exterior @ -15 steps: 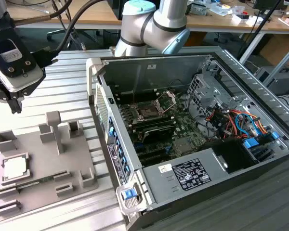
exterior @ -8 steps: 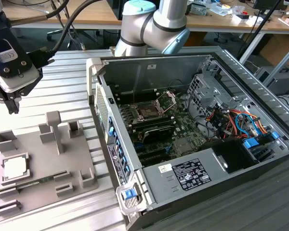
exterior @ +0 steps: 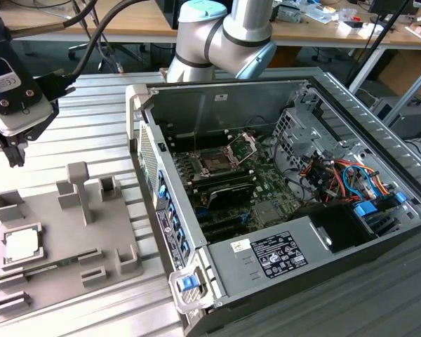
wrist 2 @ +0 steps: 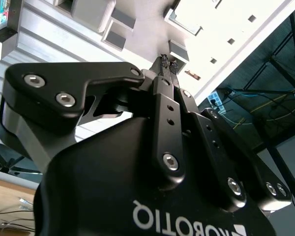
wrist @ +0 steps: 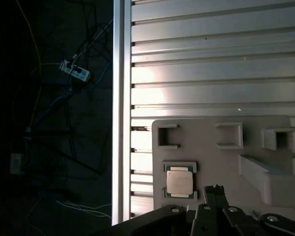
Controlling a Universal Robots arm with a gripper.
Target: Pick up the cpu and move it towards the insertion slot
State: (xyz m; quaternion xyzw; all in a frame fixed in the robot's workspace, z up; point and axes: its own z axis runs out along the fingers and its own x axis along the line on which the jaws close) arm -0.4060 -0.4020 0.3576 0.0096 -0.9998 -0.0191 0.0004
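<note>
The cpu is a silvery square chip lying flat in a recess of the grey fixture plate, at the exterior view's left. It also shows in both wrist views. My black gripper hangs well above the plate's far left corner, apart from the chip. Its fingers meet at the tips with nothing between them, so it is shut. The insertion slot sits on the motherboard inside the open computer case, its metal bracket hinged up.
The open computer case fills the exterior view's right, with cables and drive bays inside. Raised blocks stand on the fixture plate, and a green memory stick lies in it. A ribbed aluminium table carries everything, and its edge drops off beside the plate.
</note>
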